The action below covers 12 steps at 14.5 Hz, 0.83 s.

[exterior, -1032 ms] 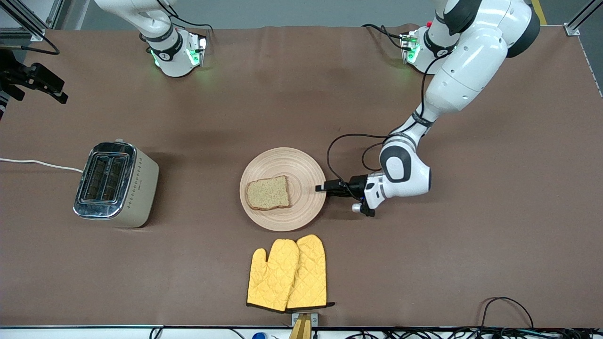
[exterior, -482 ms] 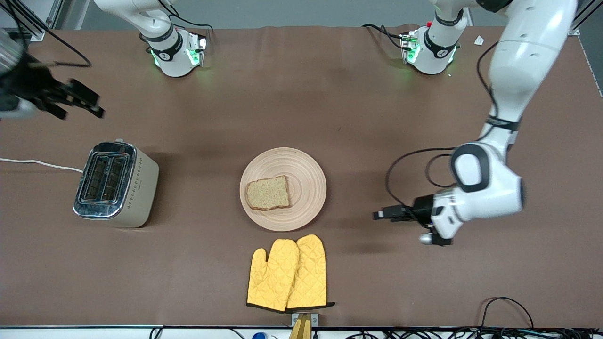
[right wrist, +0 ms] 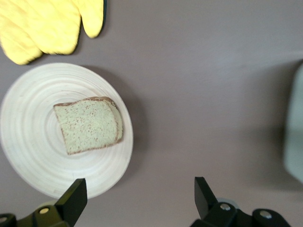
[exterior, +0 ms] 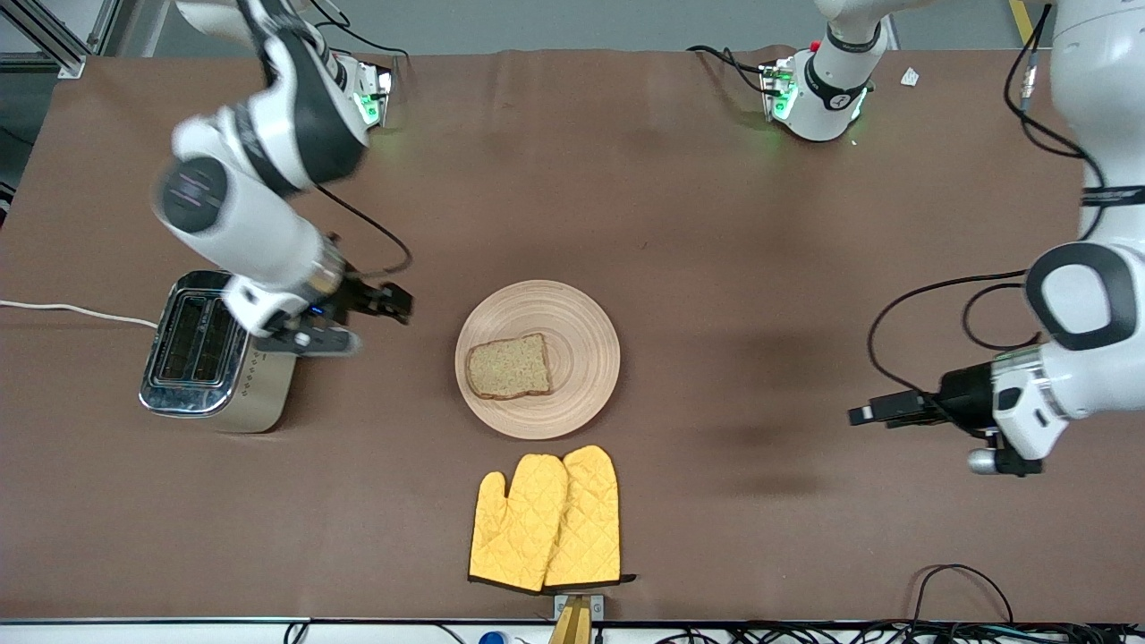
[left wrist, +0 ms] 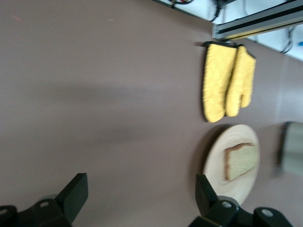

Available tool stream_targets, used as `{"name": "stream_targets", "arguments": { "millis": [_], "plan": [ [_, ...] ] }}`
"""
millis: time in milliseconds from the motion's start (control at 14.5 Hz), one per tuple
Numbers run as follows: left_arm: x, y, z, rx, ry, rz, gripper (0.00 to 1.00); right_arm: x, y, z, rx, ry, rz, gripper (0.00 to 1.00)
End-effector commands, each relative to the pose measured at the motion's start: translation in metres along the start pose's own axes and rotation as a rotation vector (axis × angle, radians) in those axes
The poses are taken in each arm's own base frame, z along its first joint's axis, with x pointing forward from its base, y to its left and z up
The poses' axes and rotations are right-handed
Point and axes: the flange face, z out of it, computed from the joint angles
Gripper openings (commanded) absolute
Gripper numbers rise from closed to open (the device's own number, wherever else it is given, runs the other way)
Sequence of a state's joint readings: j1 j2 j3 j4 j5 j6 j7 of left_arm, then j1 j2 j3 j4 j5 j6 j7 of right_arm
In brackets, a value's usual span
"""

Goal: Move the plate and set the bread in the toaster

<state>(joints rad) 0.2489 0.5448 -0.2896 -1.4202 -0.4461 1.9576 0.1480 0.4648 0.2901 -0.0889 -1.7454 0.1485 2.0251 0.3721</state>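
Bread (exterior: 508, 366) lies on the plate (exterior: 581, 331) mid-surface, apparently awaiting pickup, the toaster (exterior: 215, 353) toward the right arm's end; the right gripper (exterior: 394, 302), fingers wide and empty, hangs between them, yellow mitts (exterior: 546, 521) sit nearer the camera, and the left gripper (exterior: 872, 413), wide, waits well clear.

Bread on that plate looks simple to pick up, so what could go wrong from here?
1. The bread lies flat on the plate, so the open right gripper may push it or the plate instead of gripping it.
2. The toaster slots are narrow; a tilted slice could catch on the chrome top.
3. The oven mitts lie just beside the plate and could snag a low approach.
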Motion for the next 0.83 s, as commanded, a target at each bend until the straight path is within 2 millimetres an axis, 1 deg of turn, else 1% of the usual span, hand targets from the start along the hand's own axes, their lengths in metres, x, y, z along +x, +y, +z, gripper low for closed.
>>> {"name": "stream_targets", "arguments": {
  "millis": [0,69,206,275,413,482,551,688,757],
  "plan": [
    [-0.010,0.027,-0.051,0.116,-0.023,0.005,1.00,0.024,-0.008,0.046,0.009,-0.024,0.070,1.00],
    [-0.017,0.037,-0.065,0.196,-0.032,0.010,1.00,0.027,-0.015,0.063,0.011,-0.016,0.066,1.00],
    [-0.030,0.063,-0.105,0.347,0.016,0.056,1.00,0.035,-0.021,0.101,0.013,0.013,0.063,1.00],
    [-0.039,0.074,-0.122,0.392,0.027,0.074,1.00,0.038,-0.023,0.115,0.011,0.023,0.062,1.00],
    [-0.057,0.094,-0.143,0.416,0.021,0.090,1.00,0.041,-0.030,0.128,0.007,0.019,0.051,1.00],
    [-0.069,0.094,-0.161,0.441,0.020,0.073,1.00,0.038,-0.037,0.133,0.004,0.015,0.039,1.00],
    [-0.080,0.098,-0.172,0.475,0.017,0.066,1.00,0.033,-0.047,0.136,0.001,0.013,0.022,1.00],
    [-0.098,0.096,-0.192,0.529,-0.011,0.040,1.00,0.028,-0.061,0.146,-0.004,0.008,0.000,1.00],
    [-0.106,0.097,-0.196,0.551,-0.045,0.034,1.00,0.027,-0.070,0.148,-0.006,0.011,-0.013,1.00]
  ]
}}
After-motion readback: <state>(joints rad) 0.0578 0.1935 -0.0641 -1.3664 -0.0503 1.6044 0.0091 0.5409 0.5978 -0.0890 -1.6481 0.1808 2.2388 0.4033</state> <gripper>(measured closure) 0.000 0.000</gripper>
